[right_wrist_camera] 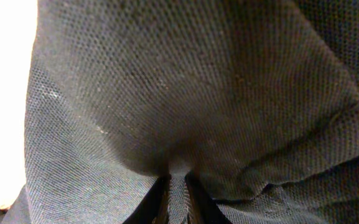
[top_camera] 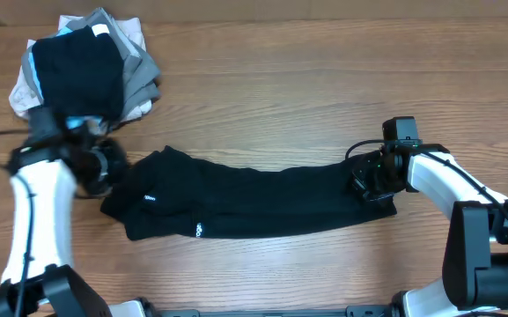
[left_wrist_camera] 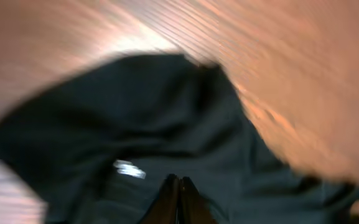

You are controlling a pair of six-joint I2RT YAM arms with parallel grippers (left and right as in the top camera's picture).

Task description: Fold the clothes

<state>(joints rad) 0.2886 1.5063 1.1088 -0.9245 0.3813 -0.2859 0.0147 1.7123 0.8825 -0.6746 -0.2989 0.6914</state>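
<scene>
The clothes, a black shirt, lie stretched in a long band across the wooden table, with small white lettering near the front edge. My left gripper is at the shirt's left end. In the blurred left wrist view its fingers are pressed together over the dark cloth, and I see nothing between them. My right gripper is at the shirt's right end. In the right wrist view it is shut on a pinched fold of the mesh fabric.
A stacked pile of black, grey, beige and light-blue garments sits at the back left corner, just behind my left arm. Bare wood shows behind the shirt and in front of it.
</scene>
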